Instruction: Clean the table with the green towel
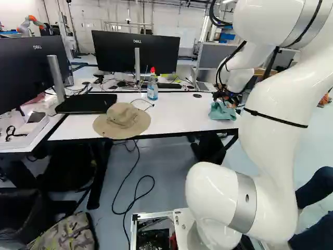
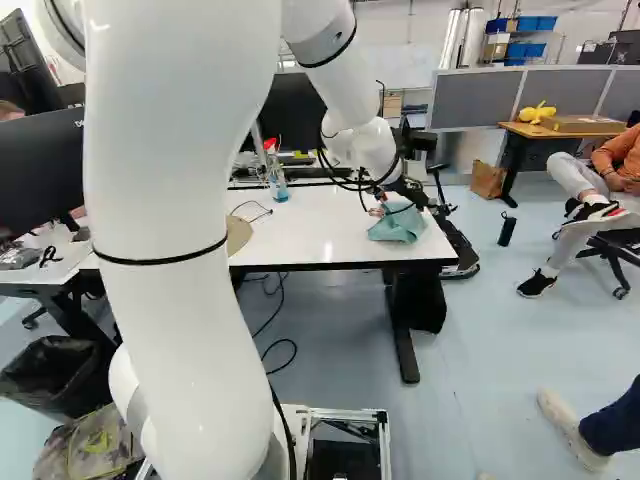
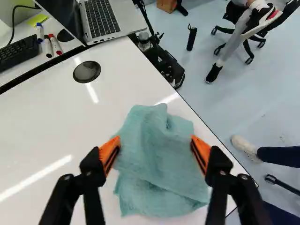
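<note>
My black two-finger gripper point(image 2: 398, 205) is at the crumpled teal-green cloth towel point(image 1: 222, 111).
Across the left base view, I see a tan fabric hat point(image 1: 122, 121) left of centre on the white rectangular table point(image 1: 179, 114), then a clear plastic bottle point(image 1: 152, 87) with blue liquid and a red top at upper centre; right of centre, the towel lies near the table's right end, my orange-padded fingers point(image 3: 110, 152) wide apart, one at each side of it.

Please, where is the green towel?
The towel lies on the white table, at its right end in the right base view, between the fingers of the gripper.
</note>
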You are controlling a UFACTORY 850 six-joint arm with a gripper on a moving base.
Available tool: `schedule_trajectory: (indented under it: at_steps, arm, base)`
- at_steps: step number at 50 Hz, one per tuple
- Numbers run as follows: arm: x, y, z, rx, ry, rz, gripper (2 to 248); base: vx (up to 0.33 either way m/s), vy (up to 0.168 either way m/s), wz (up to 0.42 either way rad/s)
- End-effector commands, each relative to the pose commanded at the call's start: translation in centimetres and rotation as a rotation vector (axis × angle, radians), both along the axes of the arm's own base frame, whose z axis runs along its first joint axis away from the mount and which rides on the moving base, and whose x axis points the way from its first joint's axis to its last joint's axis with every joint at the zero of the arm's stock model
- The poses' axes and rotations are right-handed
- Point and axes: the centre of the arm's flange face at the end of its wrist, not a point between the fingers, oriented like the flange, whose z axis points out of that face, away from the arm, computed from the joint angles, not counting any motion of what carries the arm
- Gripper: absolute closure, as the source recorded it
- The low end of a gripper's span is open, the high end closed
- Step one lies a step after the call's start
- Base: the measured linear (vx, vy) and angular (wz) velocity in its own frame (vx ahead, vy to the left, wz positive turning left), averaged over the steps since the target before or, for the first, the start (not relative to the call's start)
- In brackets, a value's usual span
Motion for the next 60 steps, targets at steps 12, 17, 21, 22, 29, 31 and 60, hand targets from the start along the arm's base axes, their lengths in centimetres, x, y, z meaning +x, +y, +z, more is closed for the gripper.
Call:
schedule_trajectory:
  at_steps: [12, 17, 21, 22, 29, 31, 60]
  arm:
    - [0.0, 0.0, 0.0, 0.000, 0.000, 0.000, 3]
    - [0.0, 0.0, 0.0, 0.000, 0.000, 0.000, 3]
    - [0.0, 0.0, 0.0, 0.000, 0.000, 0.000, 3]
    - [0.0, 0.0, 0.0, 0.000, 0.000, 0.000, 3]
    - [0.0, 0.1, 0.0, -0.001, -0.001, 0.001, 3]
    - [0.0, 0.2, 0.0, -0.001, -0.002, 0.002, 3]
    - [-0.8, 3.2, -0.5, -0.023, -0.035, 0.044, 3]
  base:
    - [0.000, 0.000, 0.000]
    - [0.000, 0.000, 0.000]
    - [0.000, 0.000, 0.000]
    - [0.000, 0.000, 0.000]
    - [0.000, 0.000, 0.000]
    - [0.000, 0.000, 0.000]
    - [0.000, 0.000, 0.000]
